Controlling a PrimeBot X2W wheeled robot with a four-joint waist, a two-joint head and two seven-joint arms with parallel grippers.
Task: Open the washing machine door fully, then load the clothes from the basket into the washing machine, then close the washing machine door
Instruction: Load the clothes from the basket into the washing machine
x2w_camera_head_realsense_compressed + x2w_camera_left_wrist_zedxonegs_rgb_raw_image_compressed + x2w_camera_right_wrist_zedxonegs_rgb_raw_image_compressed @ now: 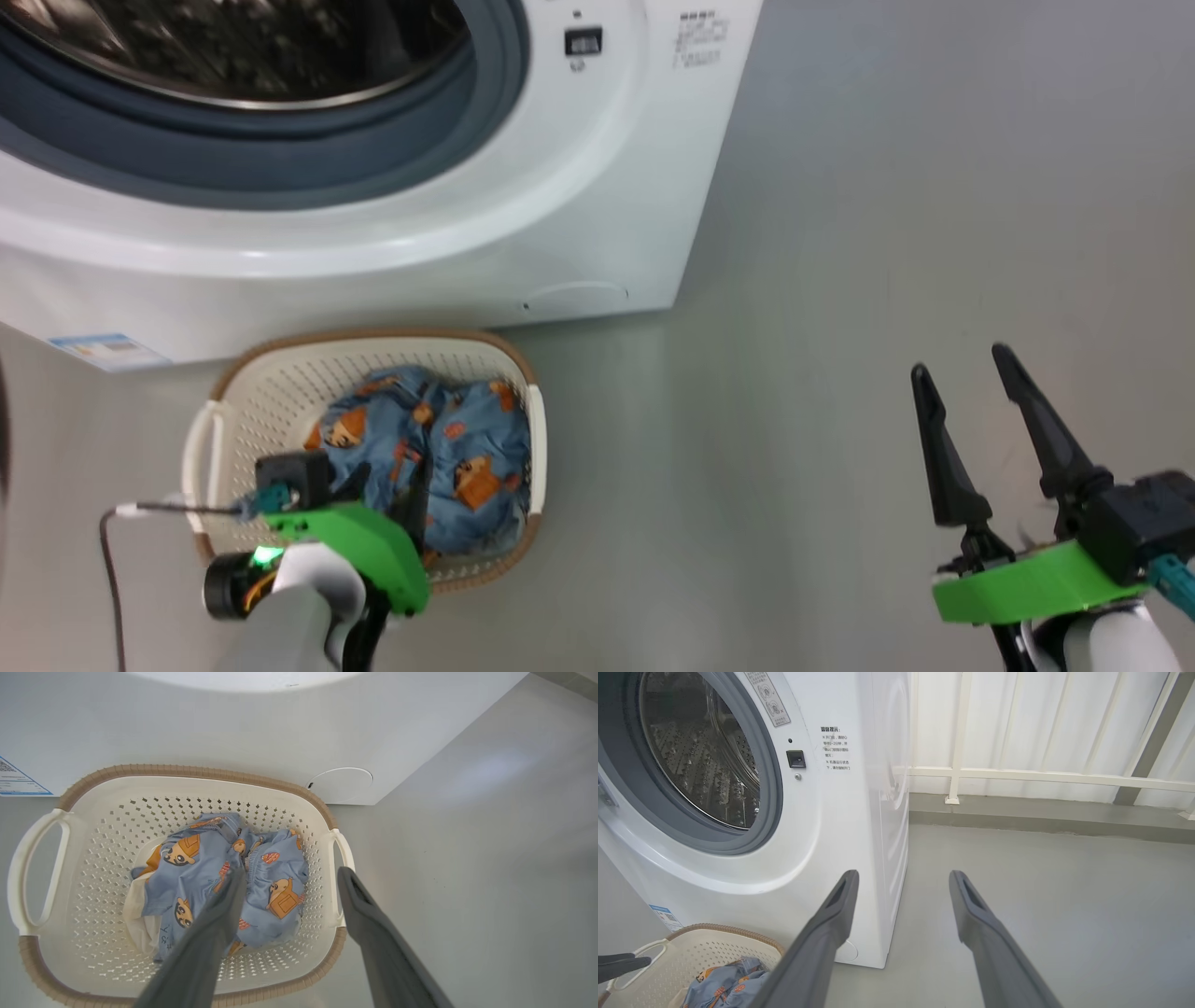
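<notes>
The washing machine [579,215] stands with its mouth uncovered, showing the grey gasket [280,168] and the steel drum [700,756]; the door is out of view. The cream basket [280,373] sits on the floor against its front. In it lie the clothes [439,448], blue printed fabric with white cloth under the left side [135,905]. My left gripper [292,872] hangs open over the basket, one finger above the clothes [210,858], the other above the basket's right handle [343,849]. My right gripper [962,364] is open and empty over bare floor to the right.
Grey floor [840,280] spreads to the right of the machine. A white railing [1041,774] and a low kerb run behind it. A cable [112,560] trails from my left wrist. A round flap [341,784] and a blue label [14,781] sit low on the machine's front.
</notes>
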